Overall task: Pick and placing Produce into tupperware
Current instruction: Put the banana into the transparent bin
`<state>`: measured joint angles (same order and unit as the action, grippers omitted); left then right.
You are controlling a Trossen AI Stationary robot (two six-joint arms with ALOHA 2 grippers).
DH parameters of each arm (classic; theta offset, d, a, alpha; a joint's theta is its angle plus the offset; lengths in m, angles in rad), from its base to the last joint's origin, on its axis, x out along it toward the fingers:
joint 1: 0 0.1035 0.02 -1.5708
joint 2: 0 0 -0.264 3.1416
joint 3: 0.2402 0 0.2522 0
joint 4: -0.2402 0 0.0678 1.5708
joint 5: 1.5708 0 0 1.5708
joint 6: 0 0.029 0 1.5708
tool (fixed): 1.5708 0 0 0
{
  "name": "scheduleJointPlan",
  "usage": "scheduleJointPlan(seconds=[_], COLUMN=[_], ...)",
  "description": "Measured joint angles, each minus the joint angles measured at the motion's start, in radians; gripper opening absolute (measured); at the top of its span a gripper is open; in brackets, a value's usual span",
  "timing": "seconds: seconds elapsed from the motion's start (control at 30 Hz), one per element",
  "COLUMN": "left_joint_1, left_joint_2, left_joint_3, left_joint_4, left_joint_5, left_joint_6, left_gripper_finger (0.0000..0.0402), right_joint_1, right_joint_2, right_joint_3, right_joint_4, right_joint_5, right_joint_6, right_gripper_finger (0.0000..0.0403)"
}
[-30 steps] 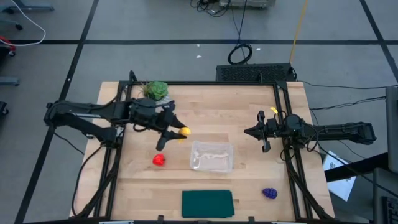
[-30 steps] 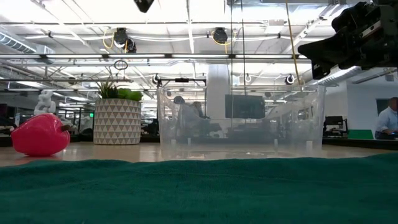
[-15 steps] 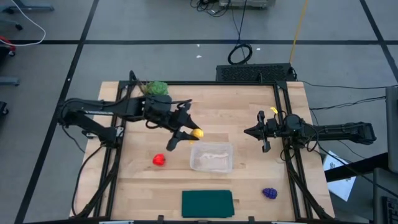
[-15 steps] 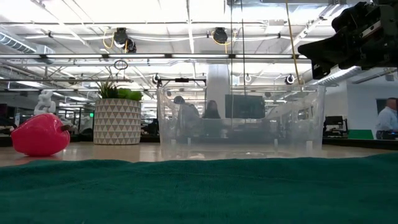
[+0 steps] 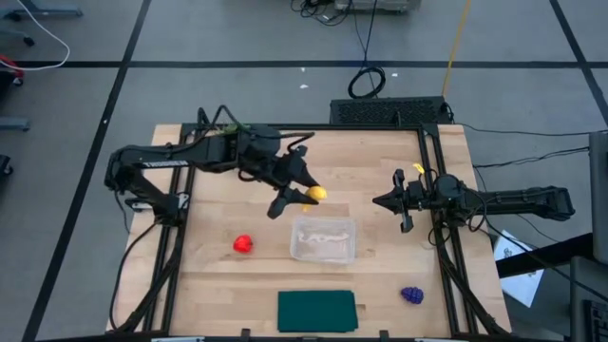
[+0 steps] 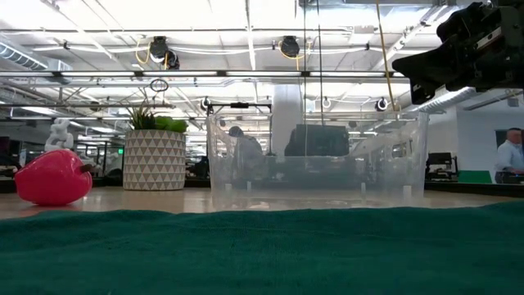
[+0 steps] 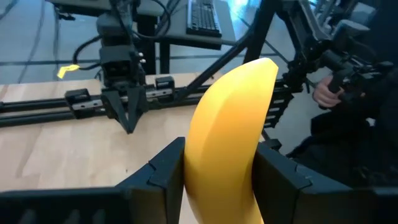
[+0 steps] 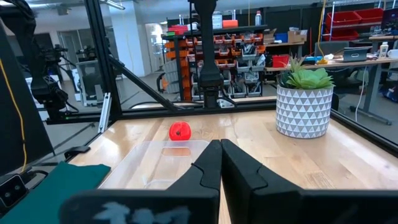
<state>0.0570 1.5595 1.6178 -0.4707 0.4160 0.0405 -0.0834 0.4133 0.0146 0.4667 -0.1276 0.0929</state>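
The tupperware [image 5: 323, 239] is seen empty, as the banana [image 5: 315, 194] is pinched aloft by the left gripper [image 5: 302, 196] near it, the red fruit [image 5: 243, 244] and grape bunch [image 5: 411, 295] are left on the table, and the right gripper [image 5: 379, 201] is kept pressed together.

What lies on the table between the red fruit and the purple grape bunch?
In the high view, the clear tupperware and the dark green mat sit between the red fruit and the grape bunch.

Left gripper [image 5: 306, 195] holds banana [image 5: 315, 193] just beyond tupperware [image 5: 323, 238].
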Motion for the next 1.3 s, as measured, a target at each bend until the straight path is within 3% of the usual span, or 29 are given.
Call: scheduleJointPlan(seconds=[0.47,0.77,1.3], left_joint_1=[0.001,-0.001,0.016], left_joint_2=[0.012,0.012,0.149], left_joint_3=[0.010,0.010,0.015], left_joint_4=[-0.024,-0.099,-0.101], left_joint_5=[0.000,-0.154,-0.143], left_joint_6=[0.002,-0.031,-0.015], left_gripper_finger=[0.0152,0.0152,0.0152], right_joint_1=[0.000,0.000,0.000], right_joint_2=[0.000,0.000,0.003], right_joint_3=[0.000,0.000,0.000], right_joint_4=[0.000,0.000,0.004], right_joint_5=[0.000,0.000,0.000], right_joint_6=[0.000,0.000,-0.007], right_gripper_finger=[0.0000,0.0000,0.0000])
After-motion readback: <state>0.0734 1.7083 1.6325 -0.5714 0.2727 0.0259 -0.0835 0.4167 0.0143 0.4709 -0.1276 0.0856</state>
